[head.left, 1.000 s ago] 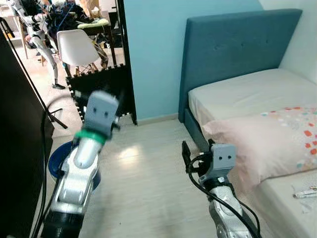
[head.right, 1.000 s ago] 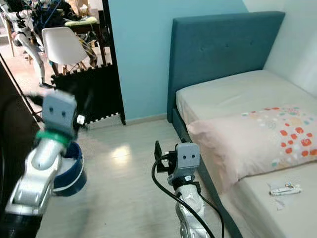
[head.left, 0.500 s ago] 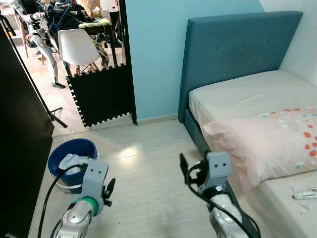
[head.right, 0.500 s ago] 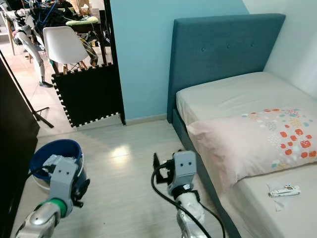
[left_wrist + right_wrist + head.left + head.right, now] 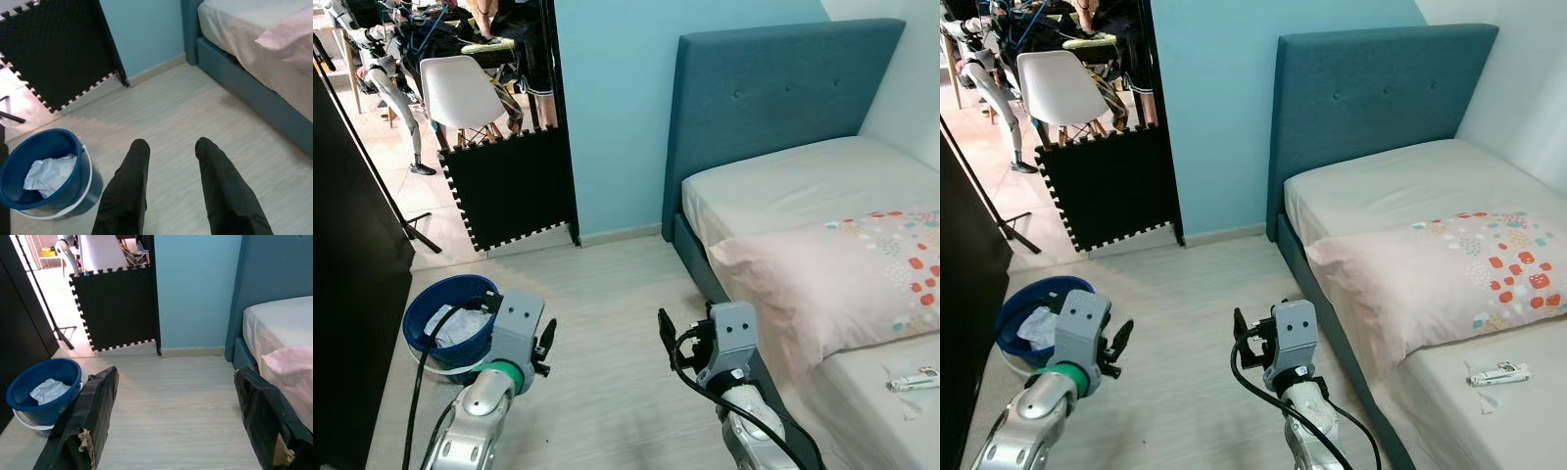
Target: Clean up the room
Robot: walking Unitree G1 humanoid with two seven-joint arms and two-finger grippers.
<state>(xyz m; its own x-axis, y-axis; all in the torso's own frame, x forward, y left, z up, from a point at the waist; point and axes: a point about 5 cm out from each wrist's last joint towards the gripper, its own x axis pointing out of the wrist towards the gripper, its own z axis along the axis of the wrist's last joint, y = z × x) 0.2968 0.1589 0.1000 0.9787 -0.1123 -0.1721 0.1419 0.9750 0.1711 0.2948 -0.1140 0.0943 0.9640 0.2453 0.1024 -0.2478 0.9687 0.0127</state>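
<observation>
Left eye view: left gripper (image 5: 546,345) has dropped beside the blue bucket (image 5: 445,323), fingers apart; right gripper (image 5: 176,416) stays spread.

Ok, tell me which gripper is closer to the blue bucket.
The left gripper: it hangs open just beside the blue bucket that holds crumpled white trash, while the right gripper is farther off, near the bed.

We see a bucket (image 5: 440,323) on the floor (image 5: 607,323) at our left, crumpled paper (image 5: 49,171) in it. The bed (image 5: 803,186) lies at our right, a pillow (image 5: 832,284) on it, its headboard (image 5: 773,98) against the far wall (image 5: 617,108).
</observation>
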